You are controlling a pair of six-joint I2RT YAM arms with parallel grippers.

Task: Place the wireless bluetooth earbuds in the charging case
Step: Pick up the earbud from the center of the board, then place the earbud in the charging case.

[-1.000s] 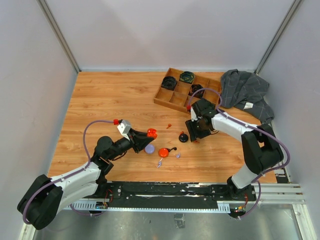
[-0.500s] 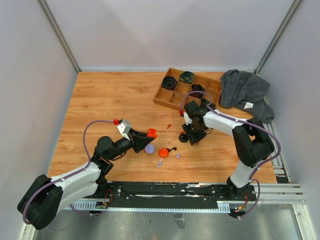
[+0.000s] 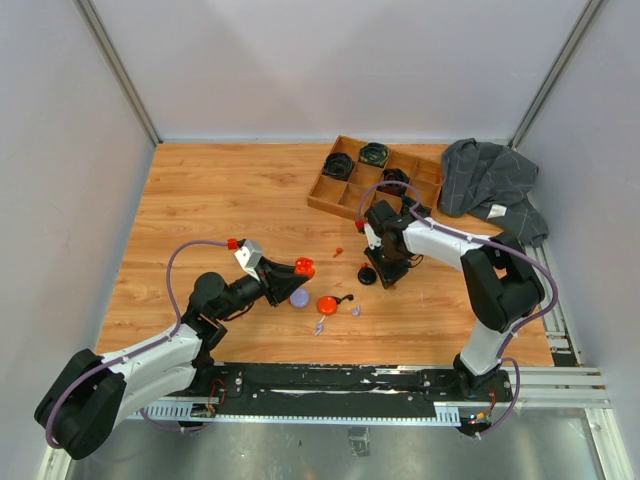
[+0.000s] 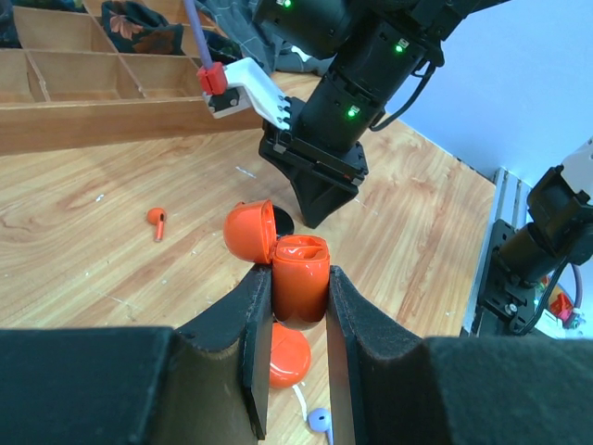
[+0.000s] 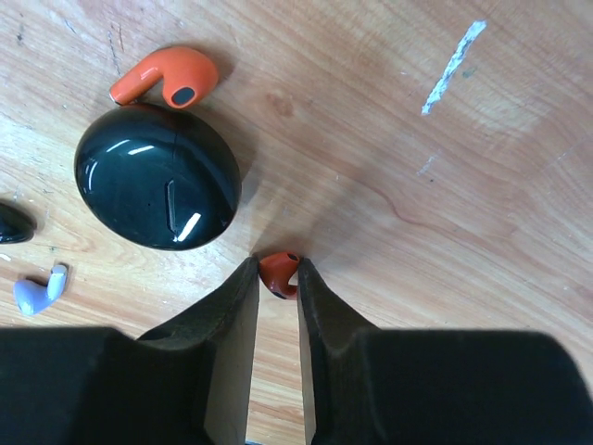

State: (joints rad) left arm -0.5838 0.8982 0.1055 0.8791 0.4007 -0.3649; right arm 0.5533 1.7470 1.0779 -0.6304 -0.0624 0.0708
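Note:
My left gripper point(image 4: 296, 276) is shut on an orange charging case point(image 4: 301, 252), held upright with its lid point(image 4: 248, 232) flipped open; from above it shows at the case point(image 3: 304, 267). My right gripper point(image 5: 276, 268) is down on the wood, shut on a small orange earbud point(image 5: 279, 275) pinched between both fingertips. Just beside it lies a round black case point(image 5: 157, 176), with a second orange earbud point(image 5: 165, 76) touching its far side. Another orange earbud point(image 3: 338, 251) lies alone. Lilac earbuds point(image 3: 355, 311) and a black earbud point(image 3: 347, 298) lie near the front.
An orange round case point(image 3: 327, 305) and a lilac round case point(image 3: 299, 297) sit below my left gripper. A wooden compartment tray point(image 3: 352, 196) with rolled-up dark patterned cloths stands at the back. A grey cloth point(image 3: 490, 185) is heaped at the right edge.
My right gripper has closed on the orange earbud. The left arm and its case have stayed still.

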